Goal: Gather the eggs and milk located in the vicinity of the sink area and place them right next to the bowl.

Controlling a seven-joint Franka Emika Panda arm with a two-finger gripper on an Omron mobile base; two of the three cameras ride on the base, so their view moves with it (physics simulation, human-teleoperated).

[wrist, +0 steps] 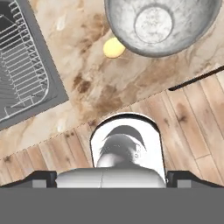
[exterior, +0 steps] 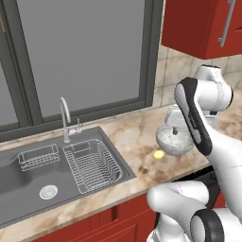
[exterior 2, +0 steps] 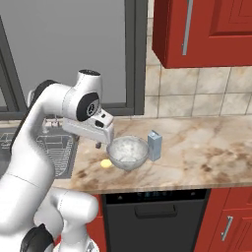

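One egg (exterior 2: 106, 163) lies on the counter (exterior 2: 206, 152) touching the bowl (exterior 2: 127, 152); the milk (exterior 2: 154, 145) stands just beside it. The gripper (exterior 2: 98, 143) hovers between sink (exterior: 61, 165) and bowl, jaws spread, empty.

Nothing for you to read here: only a round logo and faint lettering, too small to read, come through on the arm. The milk carton (exterior 2: 155, 145) beside the bowl (exterior 2: 127, 152) is your one other likely spot for print, and its faces show plain and too small to make out any words.
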